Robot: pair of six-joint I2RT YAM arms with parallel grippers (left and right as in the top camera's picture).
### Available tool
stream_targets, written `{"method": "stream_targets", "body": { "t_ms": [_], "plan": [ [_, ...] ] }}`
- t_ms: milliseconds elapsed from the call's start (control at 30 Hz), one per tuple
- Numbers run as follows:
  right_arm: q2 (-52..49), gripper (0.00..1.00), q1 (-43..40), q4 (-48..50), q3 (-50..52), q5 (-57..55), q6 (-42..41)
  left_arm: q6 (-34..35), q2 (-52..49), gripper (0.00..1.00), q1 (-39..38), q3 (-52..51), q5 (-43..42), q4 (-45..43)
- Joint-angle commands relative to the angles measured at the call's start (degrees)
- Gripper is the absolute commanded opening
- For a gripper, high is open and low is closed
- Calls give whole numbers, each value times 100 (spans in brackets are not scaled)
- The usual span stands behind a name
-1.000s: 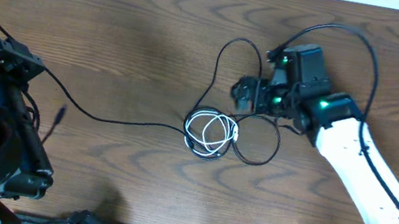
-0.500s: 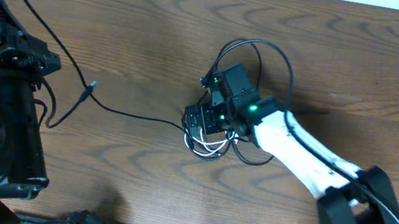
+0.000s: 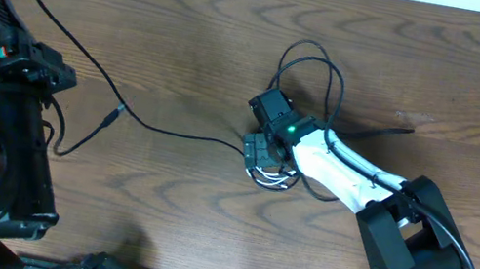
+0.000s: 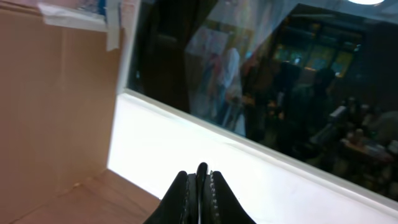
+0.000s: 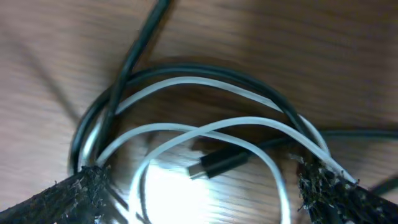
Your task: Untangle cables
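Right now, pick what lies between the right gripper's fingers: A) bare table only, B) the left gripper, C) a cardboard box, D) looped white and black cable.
D: the right wrist view shows the white cable looped with a black cable between the spread fingers of the right gripper.

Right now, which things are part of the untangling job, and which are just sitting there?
Part of the job: white cable; black cable; right fingers, open over the white cable; left fingers, shut on the black cable.
Just there: wooden table; cardboard wall; window.
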State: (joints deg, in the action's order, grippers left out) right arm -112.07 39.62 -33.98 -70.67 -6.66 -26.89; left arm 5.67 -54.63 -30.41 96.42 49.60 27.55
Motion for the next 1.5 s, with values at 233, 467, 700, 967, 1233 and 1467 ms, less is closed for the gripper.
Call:
{"method": "stream_targets", "body": {
  "t_ms": [233,467,700,967,1233,1467],
  "plan": [
    [662,99,-179,-378,22,-1532,-199,-90,0,7,31,105,1751,-68],
    [1062,99,-282,-229,22,-826,76,-87,-2,7,28,105,1766,-63],
    [1565,99,-278,498,22,673,382,-87,-20,8,28,105,-52,695],
    [2387,99,-302,1303,22,1742,387,452,-433,7,28,105,-2520,1707],
    [2669,99,-450,1180,22,2068,1241,1370,-699,7,28,105,-4489,1845],
    [2667,99,-645,1818,22,3827,1818,1969,-675,8,28,105,-4811,1845]
  ]
}}
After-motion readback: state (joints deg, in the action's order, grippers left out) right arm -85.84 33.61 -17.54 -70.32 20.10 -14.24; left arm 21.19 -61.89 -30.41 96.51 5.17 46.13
